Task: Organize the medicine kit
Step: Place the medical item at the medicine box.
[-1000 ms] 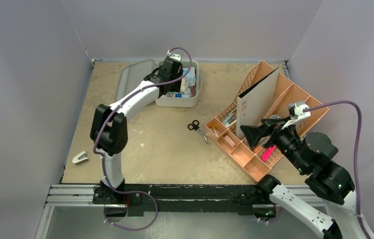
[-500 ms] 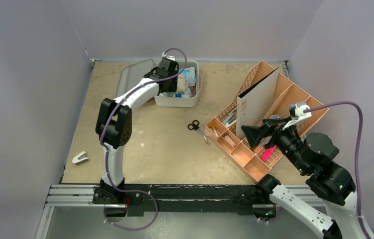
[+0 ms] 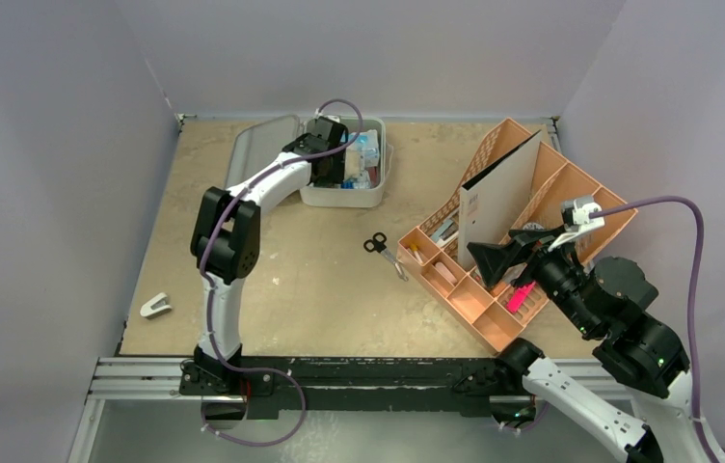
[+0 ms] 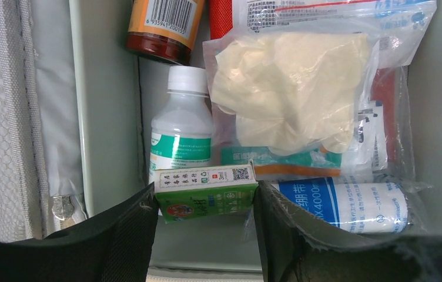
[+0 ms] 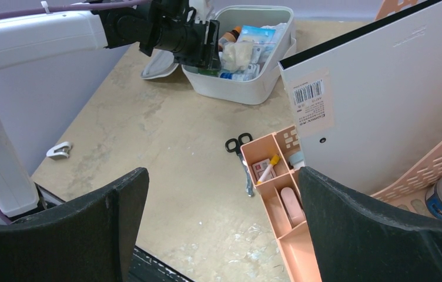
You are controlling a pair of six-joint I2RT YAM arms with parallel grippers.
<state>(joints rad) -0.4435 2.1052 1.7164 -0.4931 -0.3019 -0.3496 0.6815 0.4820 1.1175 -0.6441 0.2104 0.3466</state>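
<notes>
left pincer point(image 4: 206, 202) is pinching green box point(image 4: 206, 189), long side across | box is down inside the medicine kit point(image 4: 106, 111) | right pincer point(image 5: 221, 176) is gaping empty, far off

The medicine kit point(image 3: 343, 198) is packed; a clear bottle point(image 4: 181, 138), a bag of gloves point(image 4: 283, 88) and a bandage roll point(image 4: 348, 202) crowd its floor; the left gripper point(image 4: 206, 205), clamped on a small green box point(image 4: 206, 191), fills the near side; the open lid point(image 3: 260, 152) blocks the left flank. Bare table lies wide between kit and orange tray point(image 3: 494, 323), broken only by scissors point(image 3: 385, 254); an upright white board point(image 3: 498, 193) stands tall in the tray, just beyond the wide-spread right gripper point(image 3: 489, 258).
</notes>
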